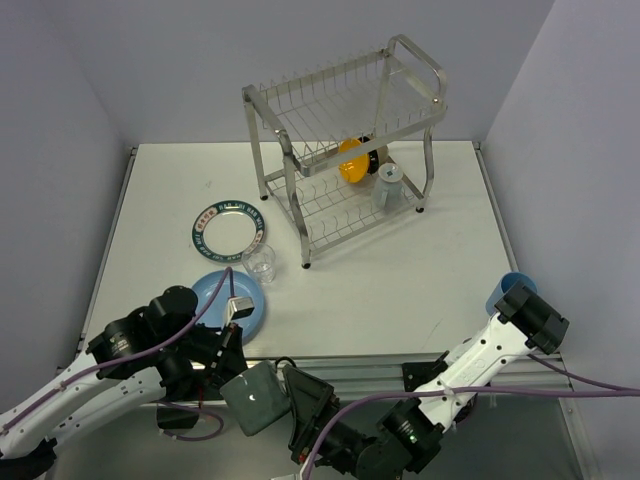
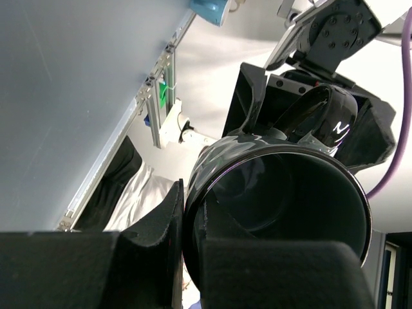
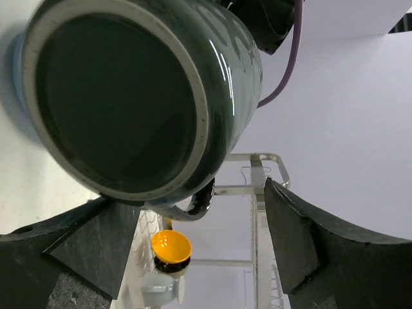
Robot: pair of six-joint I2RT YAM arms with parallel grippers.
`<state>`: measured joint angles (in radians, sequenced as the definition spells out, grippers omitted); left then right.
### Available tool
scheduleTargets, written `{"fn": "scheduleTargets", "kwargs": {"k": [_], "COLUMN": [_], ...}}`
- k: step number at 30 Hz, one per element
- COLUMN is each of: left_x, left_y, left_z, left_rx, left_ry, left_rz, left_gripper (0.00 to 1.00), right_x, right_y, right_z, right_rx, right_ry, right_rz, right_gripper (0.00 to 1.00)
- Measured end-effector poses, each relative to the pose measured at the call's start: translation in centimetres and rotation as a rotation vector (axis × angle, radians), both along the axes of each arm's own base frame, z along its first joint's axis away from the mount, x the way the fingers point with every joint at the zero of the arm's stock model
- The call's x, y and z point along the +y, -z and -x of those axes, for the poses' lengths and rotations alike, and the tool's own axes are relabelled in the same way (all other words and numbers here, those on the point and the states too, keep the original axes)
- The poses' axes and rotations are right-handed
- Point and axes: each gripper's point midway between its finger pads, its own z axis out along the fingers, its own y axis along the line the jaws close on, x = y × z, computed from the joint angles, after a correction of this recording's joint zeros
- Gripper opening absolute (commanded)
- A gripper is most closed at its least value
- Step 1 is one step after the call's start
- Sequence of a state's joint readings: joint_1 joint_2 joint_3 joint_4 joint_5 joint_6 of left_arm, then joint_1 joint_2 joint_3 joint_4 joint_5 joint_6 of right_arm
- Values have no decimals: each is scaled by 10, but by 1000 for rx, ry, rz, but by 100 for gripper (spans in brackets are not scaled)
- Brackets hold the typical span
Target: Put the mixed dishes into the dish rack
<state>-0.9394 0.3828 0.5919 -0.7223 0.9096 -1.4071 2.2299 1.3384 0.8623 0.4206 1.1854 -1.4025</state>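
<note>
Eight dishes were in view, along with one dish rack (image 1: 330,110) and two robot arms. The two-tier wire rack stood at the far side of the white table (image 1: 400,270). Its lower tier held three dishes, one orange bowl (image 1: 352,160), one black dish next to it and one pale grey-blue mug (image 1: 388,183) just beside them. Its upper tier held none.

Four dishes rested on the table. One white plate with a dark green patterned rim (image 1: 232,228) lay flat to the left of the rack. One clear glass (image 1: 260,262) stood upright just beside that plate's near edge. One light blue plate (image 1: 215,295) lay near the front edge, partly hidden by the left arm. One blue cup (image 1: 508,290) sat well apart at the right edge, against the right arm's elbow.

The eighth dish, one dark mug (image 1: 255,397), was off the table, held tipped on its side in front of the near edge, between the two grippers. The left gripper (image 2: 193,244) was clamped on the mug's wall, one finger inside the mouth and one outside. The right gripper (image 3: 199,238) faced the mug's base with its two fingers spread wide. The mug sat just above those fingers, and whether they touched it could not be told.
</note>
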Motion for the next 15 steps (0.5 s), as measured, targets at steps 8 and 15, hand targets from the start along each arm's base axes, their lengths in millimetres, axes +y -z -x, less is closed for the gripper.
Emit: {"fn": "scheduleTargets", "kwargs": {"k": [8, 15], "left_x": [3, 5], "left_y": [-9, -11], "left_z": [4, 8], "left_rx": [-7, 2], "left_ry": [16, 41], "left_rz": [23, 32], "left_gripper": [0, 0], "right_x": [9, 14], "right_y": [-3, -8], "right_z": [-4, -11], "right_rx": [-2, 3], "right_ry": [-15, -14], "right_rz": [-11, -35], "right_gripper": [76, 70]}}
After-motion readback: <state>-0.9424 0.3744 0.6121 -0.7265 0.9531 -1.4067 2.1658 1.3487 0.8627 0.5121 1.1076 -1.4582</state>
